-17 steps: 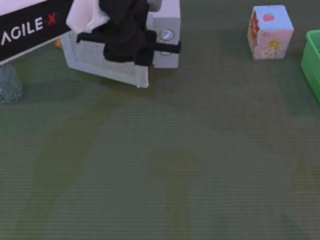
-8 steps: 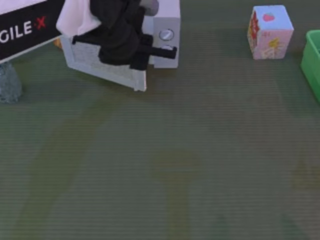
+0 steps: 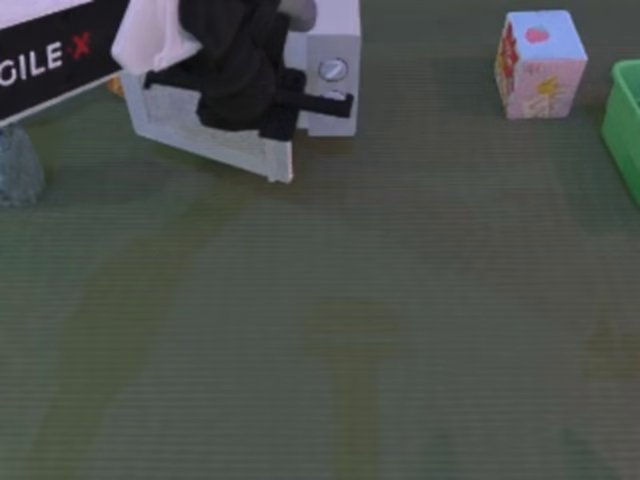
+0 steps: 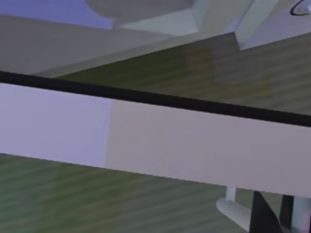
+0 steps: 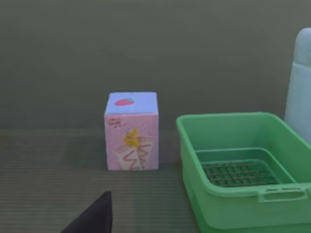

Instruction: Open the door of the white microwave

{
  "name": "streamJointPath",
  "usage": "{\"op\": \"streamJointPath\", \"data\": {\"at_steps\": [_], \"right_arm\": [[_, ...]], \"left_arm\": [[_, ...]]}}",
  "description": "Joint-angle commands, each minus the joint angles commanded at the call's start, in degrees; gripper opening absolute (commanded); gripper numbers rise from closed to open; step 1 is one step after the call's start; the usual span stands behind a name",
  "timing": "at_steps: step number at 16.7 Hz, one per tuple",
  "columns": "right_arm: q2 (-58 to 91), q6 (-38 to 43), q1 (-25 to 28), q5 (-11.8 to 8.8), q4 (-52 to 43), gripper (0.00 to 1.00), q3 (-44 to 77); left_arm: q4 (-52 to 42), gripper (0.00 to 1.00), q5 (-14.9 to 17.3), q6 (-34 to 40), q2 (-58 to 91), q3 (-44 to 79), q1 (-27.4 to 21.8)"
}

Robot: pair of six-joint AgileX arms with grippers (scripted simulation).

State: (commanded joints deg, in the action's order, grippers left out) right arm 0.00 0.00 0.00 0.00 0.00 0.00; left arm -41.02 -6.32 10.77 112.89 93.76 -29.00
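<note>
At the table's far left edge: the white microwave [image 3: 335,60], knob panel facing the near side. The door [image 3: 215,135], swung partly out, long axis slanting toward the near side from hinge at left to free edge at right. Left gripper [image 3: 245,85] directly over it; finger spread cannot be told. Right arm parked out of the top view, far from the door.

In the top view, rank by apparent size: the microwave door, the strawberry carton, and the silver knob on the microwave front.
Largest to smallest as seen from above:
1. the door, swung partly open, though the left claw covers part of it
2. the strawberry carton
3. the silver knob, clearly the smallest
</note>
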Motion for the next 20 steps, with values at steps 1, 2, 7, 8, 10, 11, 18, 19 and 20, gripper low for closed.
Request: {"op": "streamJointPath", "data": {"at_steps": [1, 2, 7, 8, 10, 11, 18, 19, 20], "right_arm": [[0.0, 0.0, 0.0, 0.0, 0.0, 1.00, 0.0], [0.0, 0.0, 0.0, 0.0, 0.0, 1.00, 0.0], [0.0, 0.0, 0.0, 0.0, 0.0, 1.00, 0.0], [0.0, 0.0, 0.0, 0.0, 0.0, 1.00, 0.0], [0.0, 0.0, 0.0, 0.0, 0.0, 1.00, 0.0], [0.0, 0.0, 0.0, 0.0, 0.0, 1.00, 0.0], [0.0, 0.0, 0.0, 0.0, 0.0, 1.00, 0.0], [0.0, 0.0, 0.0, 0.0, 0.0, 1.00, 0.0], [0.0, 0.0, 0.0, 0.0, 0.0, 1.00, 0.0]], "left_arm": [[0.0, 0.00, 0.0, 0.0, 0.0, 0.0, 0.0], [0.0, 0.00, 0.0, 0.0, 0.0, 0.0, 0.0], [0.0, 0.00, 0.0, 0.0, 0.0, 0.0, 0.0], [0.0, 0.00, 0.0, 0.0, 0.0, 0.0, 0.0], [0.0, 0.00, 0.0, 0.0, 0.0, 0.0, 0.0], [0.0, 0.00, 0.0, 0.0, 0.0, 0.0, 0.0], [1.7, 0.00, 3.2, -5.4, -3.5, -5.1, 1.3], [2.0, 0.00, 3.6, -6.3, -4.1, -5.8, 1.6], [2.2, 0.00, 3.9, -6.8, -4.5, -6.2, 1.7]]}}
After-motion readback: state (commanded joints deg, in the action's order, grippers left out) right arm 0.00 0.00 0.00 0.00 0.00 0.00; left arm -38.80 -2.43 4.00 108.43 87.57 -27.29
